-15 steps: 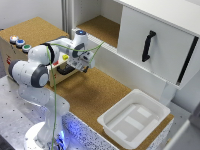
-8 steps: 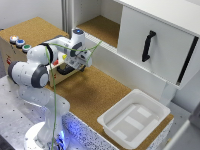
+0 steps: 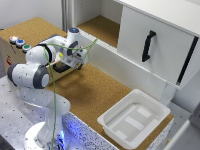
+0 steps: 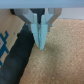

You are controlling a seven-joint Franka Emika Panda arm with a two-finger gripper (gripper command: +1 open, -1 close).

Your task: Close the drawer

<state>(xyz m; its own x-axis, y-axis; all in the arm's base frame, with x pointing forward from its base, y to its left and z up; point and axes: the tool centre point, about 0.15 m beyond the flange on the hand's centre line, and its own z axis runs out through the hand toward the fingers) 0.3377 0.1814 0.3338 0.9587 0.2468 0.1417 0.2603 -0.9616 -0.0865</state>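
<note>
The tan wooden box with round coloured buttons stands at the exterior view's left. Its drawer sticks out toward the cork, mostly hidden behind my arm. My gripper hangs low at the drawer's outer end. In the wrist view the two fingers are pressed together, so the gripper is shut on nothing. The drawer's black handle and its light plywood edge lie just beside the fingertips. I cannot tell whether they touch the drawer front.
A white plastic tray sits on the cork mat at the exterior view's lower right. A large white cabinet panel with a black handle stands behind it, beside an open cork-floored recess.
My gripper has shifted a little toward the exterior view's left, nearer the wooden box. It stays shut throughout.
</note>
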